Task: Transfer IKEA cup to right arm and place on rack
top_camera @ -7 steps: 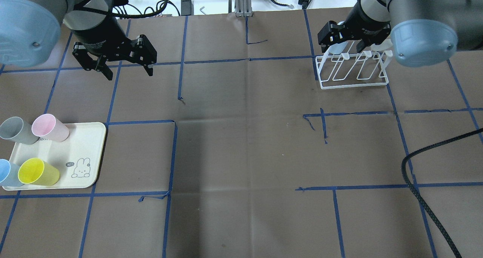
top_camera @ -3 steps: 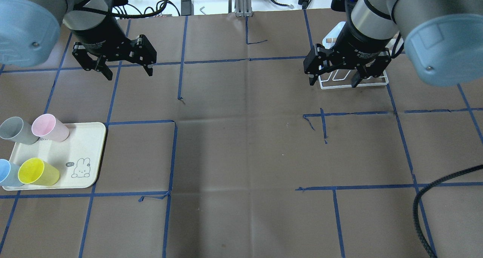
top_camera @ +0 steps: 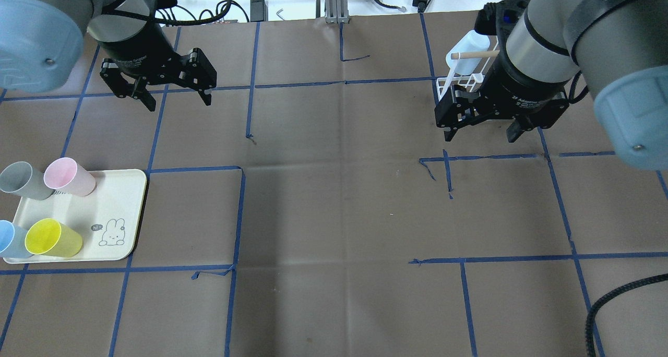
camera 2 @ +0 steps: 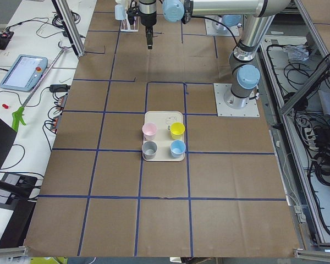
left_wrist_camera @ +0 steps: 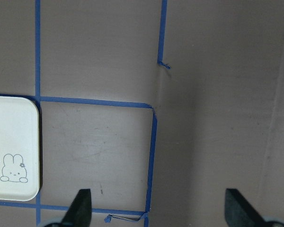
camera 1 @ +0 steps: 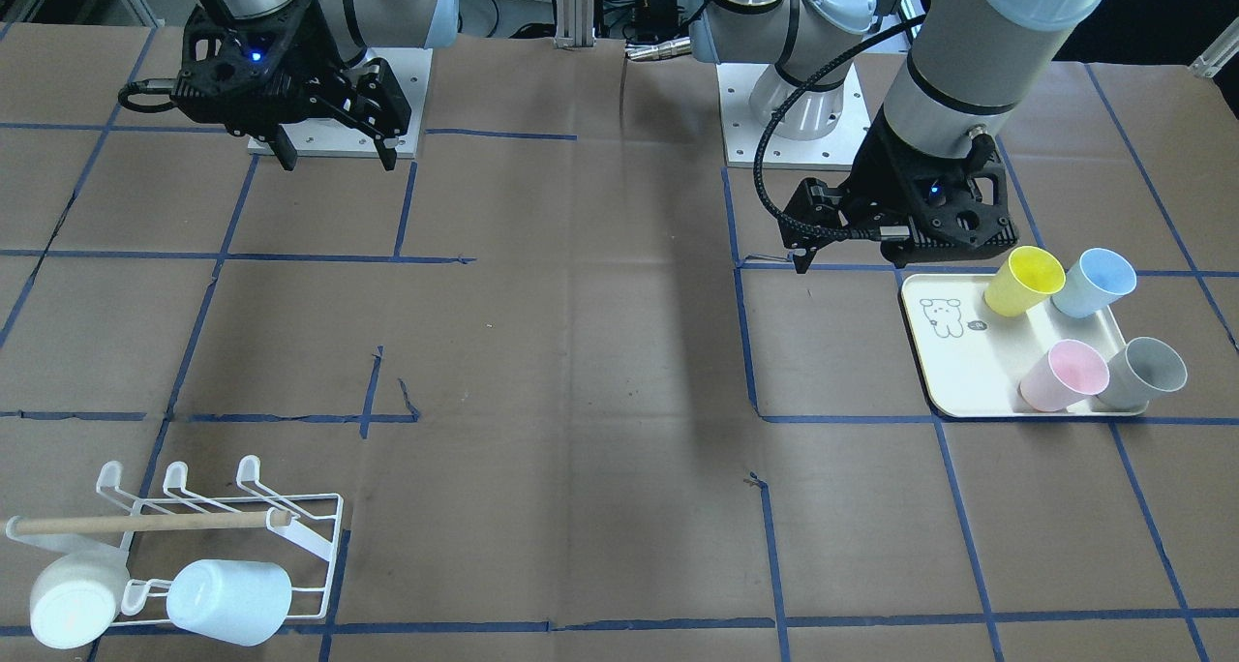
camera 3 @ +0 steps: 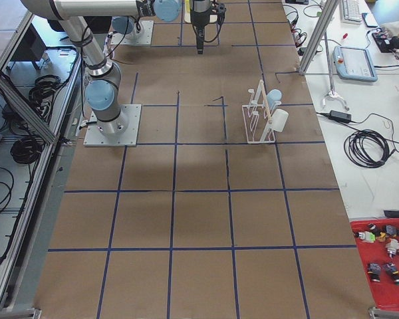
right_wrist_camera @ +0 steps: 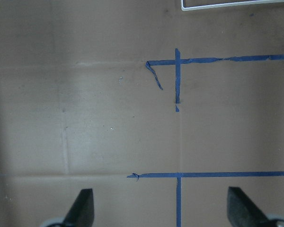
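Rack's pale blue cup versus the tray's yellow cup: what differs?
Pose: the pale blue cup is tipped over; the yellow cup stands mouth up. Place: the pale blue cup hangs on the rack, the yellow cup sits on the tray. Both are plain handleless cups.

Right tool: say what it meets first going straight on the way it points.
Probably the paper-covered table near the blue tape cross; the right tool points down with nothing in between.
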Robot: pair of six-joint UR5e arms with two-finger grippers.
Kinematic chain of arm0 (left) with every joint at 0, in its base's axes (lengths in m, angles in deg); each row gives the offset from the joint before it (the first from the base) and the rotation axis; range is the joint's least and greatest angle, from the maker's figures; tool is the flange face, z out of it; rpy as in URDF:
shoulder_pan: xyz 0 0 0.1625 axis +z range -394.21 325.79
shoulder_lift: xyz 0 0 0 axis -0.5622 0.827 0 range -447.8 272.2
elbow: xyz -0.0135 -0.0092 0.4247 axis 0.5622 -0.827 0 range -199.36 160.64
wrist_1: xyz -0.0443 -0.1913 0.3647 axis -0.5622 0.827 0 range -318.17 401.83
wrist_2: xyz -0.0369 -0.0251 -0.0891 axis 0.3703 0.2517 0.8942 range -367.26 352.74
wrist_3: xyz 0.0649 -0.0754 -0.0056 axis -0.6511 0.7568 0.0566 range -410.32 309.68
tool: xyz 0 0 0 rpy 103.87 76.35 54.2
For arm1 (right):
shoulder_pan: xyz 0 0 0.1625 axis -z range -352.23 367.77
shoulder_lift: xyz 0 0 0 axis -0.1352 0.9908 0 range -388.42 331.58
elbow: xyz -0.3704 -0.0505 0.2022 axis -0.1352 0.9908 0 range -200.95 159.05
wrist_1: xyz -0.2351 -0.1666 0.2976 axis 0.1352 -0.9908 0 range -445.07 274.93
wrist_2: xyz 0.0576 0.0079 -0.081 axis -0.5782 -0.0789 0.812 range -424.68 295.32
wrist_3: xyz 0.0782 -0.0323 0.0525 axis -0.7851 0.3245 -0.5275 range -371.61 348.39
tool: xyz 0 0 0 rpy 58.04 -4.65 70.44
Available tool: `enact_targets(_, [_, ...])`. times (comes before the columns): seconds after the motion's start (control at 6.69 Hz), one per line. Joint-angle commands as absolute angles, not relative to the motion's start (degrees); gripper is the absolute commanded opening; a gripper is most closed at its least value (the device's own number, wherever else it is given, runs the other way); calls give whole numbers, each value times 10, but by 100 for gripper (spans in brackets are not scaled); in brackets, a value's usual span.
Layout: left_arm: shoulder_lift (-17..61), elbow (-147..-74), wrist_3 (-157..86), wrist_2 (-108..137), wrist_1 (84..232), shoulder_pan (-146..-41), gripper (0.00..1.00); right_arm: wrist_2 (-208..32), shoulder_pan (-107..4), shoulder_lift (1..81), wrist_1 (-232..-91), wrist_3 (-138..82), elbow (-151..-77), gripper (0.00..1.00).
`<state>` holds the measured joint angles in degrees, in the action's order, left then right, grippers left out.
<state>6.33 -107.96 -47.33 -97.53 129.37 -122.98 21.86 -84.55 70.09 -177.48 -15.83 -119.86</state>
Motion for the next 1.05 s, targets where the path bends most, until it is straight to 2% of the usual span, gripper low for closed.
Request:
enact_targets(0.0, [63, -1080, -473, -975, 1294, -1231, 100, 222, -845, 697, -1776, -157, -1199, 100])
enact_targets(0.9, [63, -1080, -473, -975, 1294, -1231, 100, 225, -845, 687, -1781, -158, -1198, 100])
